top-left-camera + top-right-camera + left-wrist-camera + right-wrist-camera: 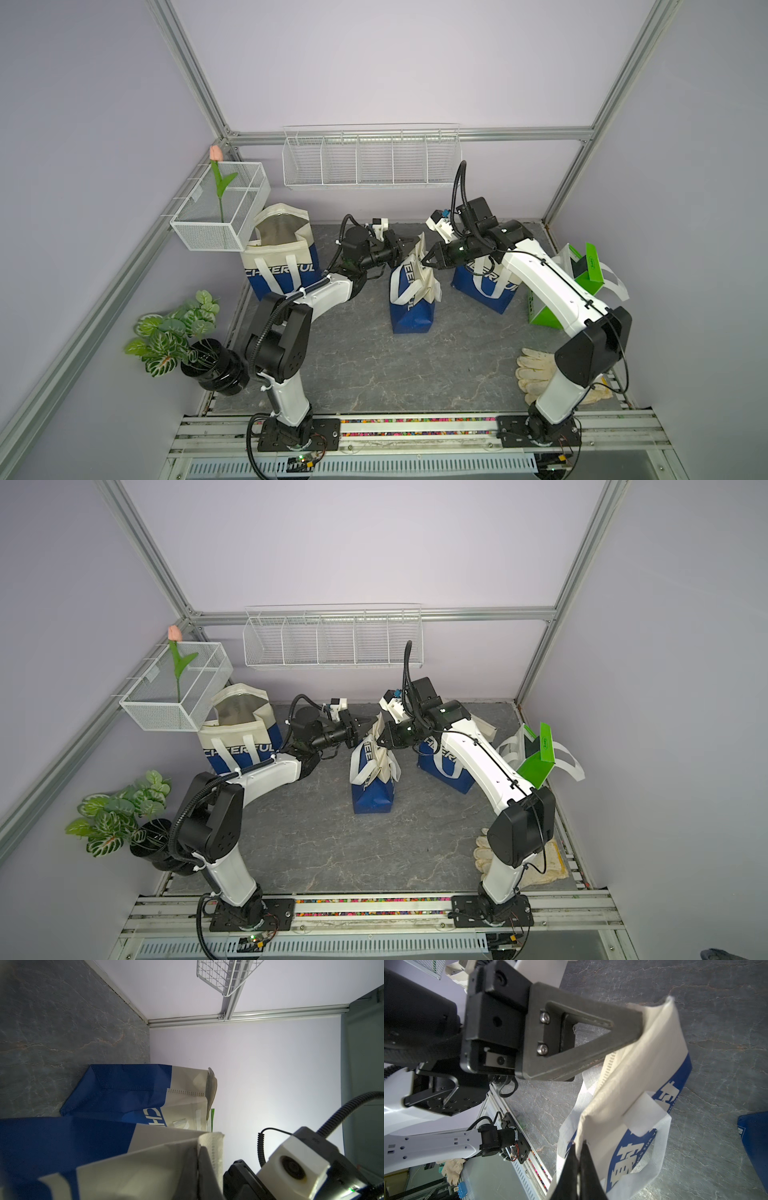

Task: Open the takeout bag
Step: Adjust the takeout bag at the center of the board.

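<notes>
- Nearest, in front of the takeout bag (411, 309) and off to its right: work gloves (534, 374), pale, one pair, lying flat on the grey stone-pattern tabletop (365, 365), partly hidden by the right arm (552, 286).
- In front of the takeout bag and well to its left: potted plant (170, 338), green-and-white leaves, black pot, at the tabletop's edge.
- Mid-table, between the two arms: takeout bag itself, blue base, cream upper half, white strap handles; upright, top pressed nearly flat, mouth not spread.
- On the left side of the takeout bag's top: left gripper (411, 243), jaws clamped tight on the cream rim; the right wrist view shows its finger laid against the fabric corner.
- On the right side of the takeout bag's top: right gripper (426, 262), jaws closed, a fold of the cream rim pinched between the fingertips (570, 1169).
- Just right of the takeout bag, slightly behind it: second bag (484, 286), same colours, partly covered by the right arm.
- Farther right of the takeout bag: green carton (584, 272), flap raised, loose white handles beside it.
- Behind the takeout bag, to its left: larger bag (282, 253), same colours, lettered CHEERFUL, mouth open.
- Behind the takeout bag, farther left and higher: wire basket (199, 239), white, holding one pink tulip (215, 153).
- Behind the takeout bag, high on the back wall: wire rack (370, 166), white, divided into compartments.
</notes>
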`<act>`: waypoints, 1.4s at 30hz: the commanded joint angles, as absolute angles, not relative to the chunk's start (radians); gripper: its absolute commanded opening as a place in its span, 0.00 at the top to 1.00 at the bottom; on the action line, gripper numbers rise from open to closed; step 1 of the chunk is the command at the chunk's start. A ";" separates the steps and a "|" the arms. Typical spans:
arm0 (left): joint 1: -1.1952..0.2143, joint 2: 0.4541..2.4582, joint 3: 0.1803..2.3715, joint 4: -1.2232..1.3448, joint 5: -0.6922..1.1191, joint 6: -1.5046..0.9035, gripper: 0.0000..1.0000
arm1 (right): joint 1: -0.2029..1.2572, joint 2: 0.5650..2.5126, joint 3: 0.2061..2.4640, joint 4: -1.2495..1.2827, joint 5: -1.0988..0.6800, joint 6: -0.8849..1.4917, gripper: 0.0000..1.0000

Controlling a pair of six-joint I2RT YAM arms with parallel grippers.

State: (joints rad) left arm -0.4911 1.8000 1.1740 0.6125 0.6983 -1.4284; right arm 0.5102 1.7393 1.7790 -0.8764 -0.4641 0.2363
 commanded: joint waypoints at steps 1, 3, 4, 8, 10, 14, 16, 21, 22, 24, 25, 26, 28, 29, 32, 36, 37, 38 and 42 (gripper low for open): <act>-0.496 1.781 1.203 0.653 0.676 -1.435 1.00 | 0.514 1.716 1.800 -0.916 -0.448 0.212 0.93; -0.491 1.733 1.187 0.558 0.630 -1.388 1.00 | 0.515 1.708 1.803 -0.928 -0.404 0.212 0.93; -0.489 1.696 1.180 0.490 0.601 -1.356 1.00 | 0.516 1.703 1.803 -0.934 -0.362 0.213 0.93; -0.494 1.544 1.160 0.250 0.489 -1.257 1.00 | 0.548 1.698 1.827 -0.988 -0.141 0.191 0.92; -0.503 1.475 1.140 0.192 0.449 -1.259 1.00 | 0.580 1.705 1.839 -1.003 0.014 0.170 0.91; -0.522 1.364 1.105 0.095 0.377 -1.257 1.00 | 0.620 1.704 1.846 -0.990 0.161 0.151 0.79; -0.530 1.324 1.091 0.021 0.329 -1.242 1.00 | 0.642 1.698 1.845 -0.968 0.163 0.135 0.62; -0.535 1.295 1.047 -0.037 0.271 -1.260 1.00 | 0.763 1.628 1.747 -0.799 0.228 0.057 0.26; -0.536 1.296 1.045 -0.044 0.267 -1.264 1.00 | 0.787 1.601 1.703 -0.745 0.254 0.047 0.23; -0.535 1.292 1.040 -0.045 0.256 -1.278 1.00 | 0.821 1.557 1.631 -0.644 0.286 0.039 0.17; -0.536 1.289 1.039 -0.042 0.253 -1.286 1.00 | 0.837 1.543 1.604 -0.606 0.306 0.033 0.09; -0.536 1.287 1.040 -0.045 0.249 -1.293 1.00 | 0.851 1.538 1.588 -0.576 0.333 0.026 0.05; -0.536 1.286 1.046 -0.040 0.251 -1.307 1.00 | 0.872 1.551 1.573 -0.534 0.403 0.001 0.01; -0.536 1.285 1.051 -0.041 0.254 -1.310 1.00 | 0.874 1.563 1.575 -0.522 0.432 -0.004 0.01; -0.540 1.281 1.058 -0.037 0.260 -1.322 1.00 | 0.876 1.594 1.575 -0.461 0.475 -0.033 0.01; -0.539 1.277 1.054 -0.020 0.261 -1.345 1.00 | 0.887 1.612 1.560 -0.388 0.444 -0.089 0.01; -0.539 1.277 1.052 -0.016 0.258 -1.348 1.00 | 0.893 1.610 1.551 -0.368 0.442 -0.102 0.01; -0.539 1.276 1.052 -0.013 0.257 -1.350 1.00 | 0.898 1.609 1.547 -0.360 0.437 -0.108 0.01; -0.540 1.274 1.054 0.004 0.258 -1.359 1.00 | 0.922 1.608 1.524 -0.342 0.460 -0.139 0.02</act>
